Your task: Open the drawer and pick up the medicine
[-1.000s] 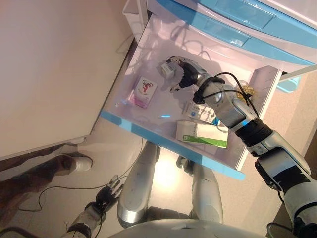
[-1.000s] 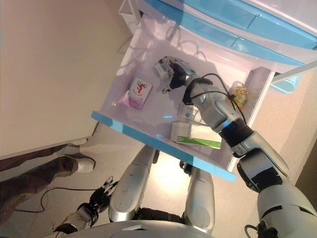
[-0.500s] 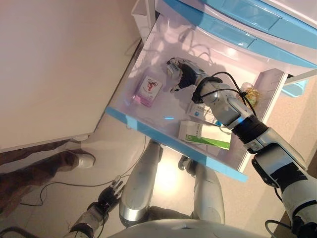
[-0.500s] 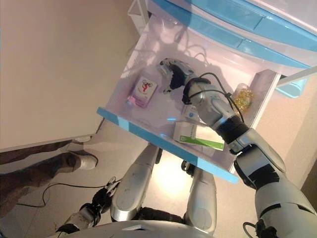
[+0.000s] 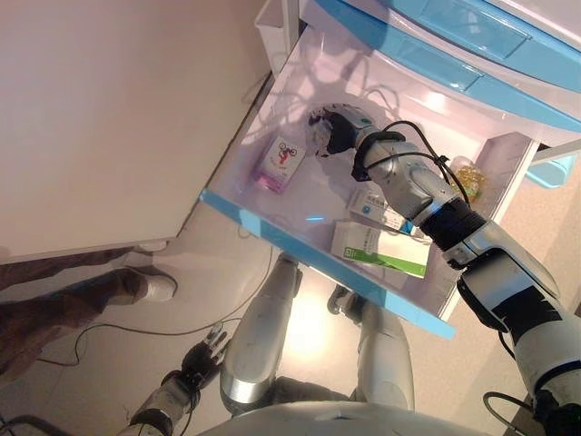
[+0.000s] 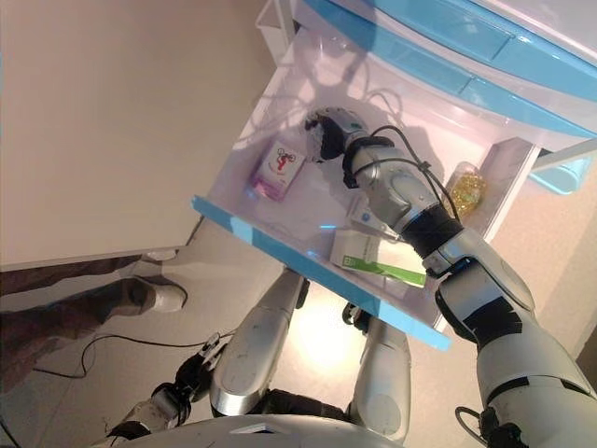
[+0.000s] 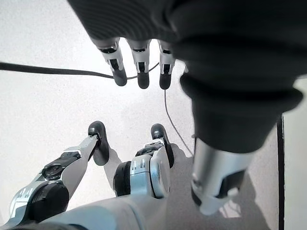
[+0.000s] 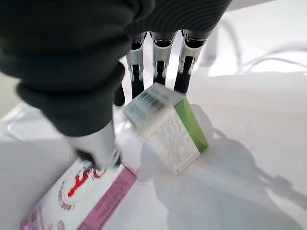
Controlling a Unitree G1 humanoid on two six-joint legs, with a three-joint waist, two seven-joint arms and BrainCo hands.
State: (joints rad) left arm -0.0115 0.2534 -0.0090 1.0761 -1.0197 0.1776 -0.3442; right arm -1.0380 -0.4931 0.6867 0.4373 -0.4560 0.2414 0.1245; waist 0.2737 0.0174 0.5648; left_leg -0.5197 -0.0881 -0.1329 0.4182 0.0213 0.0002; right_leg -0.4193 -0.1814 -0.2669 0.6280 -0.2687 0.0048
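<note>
Right hand (image 8: 103,129) pinches the small green-sided box (image 8: 165,127) near the pink box; lift straight, clearing the pink box (image 8: 76,201); left hand (image 7: 139,67) hangs relaxed.

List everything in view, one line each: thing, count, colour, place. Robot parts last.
drawer: one, translucent white with blue front, pulled open
small box: one, white with green side, in the drawer at the right hand's fingertips
pink box: one, pink and white, drawer's left part
green-striped box: one, white and green, near the drawer front
blue-printed box: one, white, behind the green-striped box
bottle: one, clear with yellow contents, right corner
person's shoe: one, white, floor
right hand: in the drawer
left hand: low, idle, fingers straight
</note>
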